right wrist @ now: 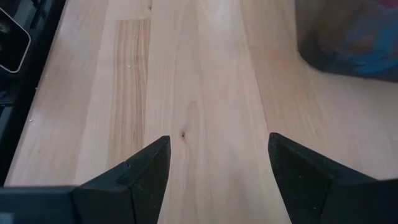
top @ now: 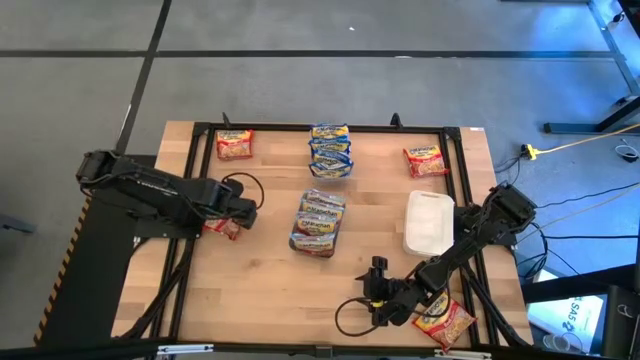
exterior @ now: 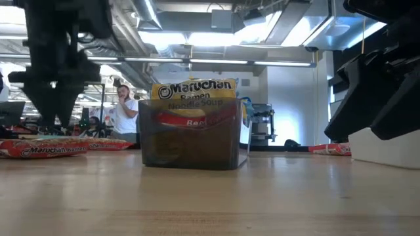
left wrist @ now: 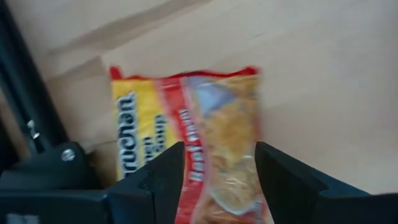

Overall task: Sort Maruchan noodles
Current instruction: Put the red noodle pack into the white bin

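Observation:
Maruchan packets lie flat on the wooden table: a red-orange one (top: 234, 145) far left, a blue stack (top: 330, 150) far middle, a red one (top: 425, 160) far right, and one (top: 445, 320) under my right arm near the front edge. More packets stand in the dark basket (top: 318, 222) (exterior: 190, 134) at the centre. My left gripper (top: 245, 212) (left wrist: 219, 149) is open just above a red and yellow packet (top: 222, 228) (left wrist: 155, 118) at the table's left edge. My right gripper (top: 376, 272) (right wrist: 217, 140) is open over bare wood near the front edge.
A pale plastic tub (top: 428, 222) (exterior: 387, 147) stands right of the basket, beside my right arm. A black frame (top: 190, 180) runs round the table top. Bare wood lies between the basket and the near edge. A person (exterior: 125, 111) stands in the room beyond.

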